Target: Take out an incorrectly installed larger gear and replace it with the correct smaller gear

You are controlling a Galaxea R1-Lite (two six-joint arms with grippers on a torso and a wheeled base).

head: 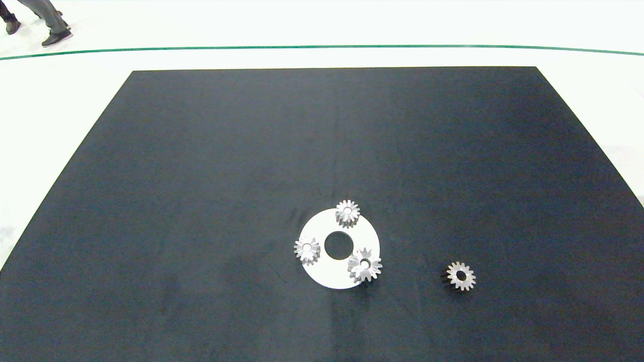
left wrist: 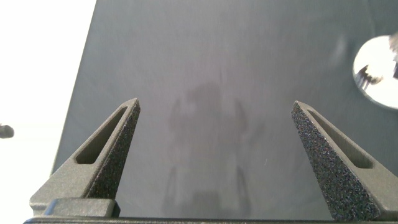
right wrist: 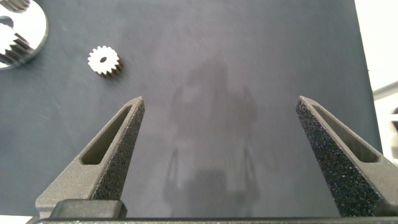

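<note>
While my left gripper [left wrist: 214, 134] and right gripper [right wrist: 221, 130] hover spread apart, the larger gear [head: 365, 265] sits on the disc [head: 322, 269], the smaller gear [head: 461, 276] apart.

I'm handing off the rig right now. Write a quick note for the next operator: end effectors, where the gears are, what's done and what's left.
Left end effector: open, empty, over bare mat, out of the head view.
Right end effector: open, empty, over bare mat, also out of the head view.
Larger gear: on the white disc, on its side facing the smaller gear, with two small gears on it too.
Smaller gear: loose on the mat, right of the disc.
Done: nothing.
Left: lift the larger gear off, fit the smaller gear in its place.
</note>
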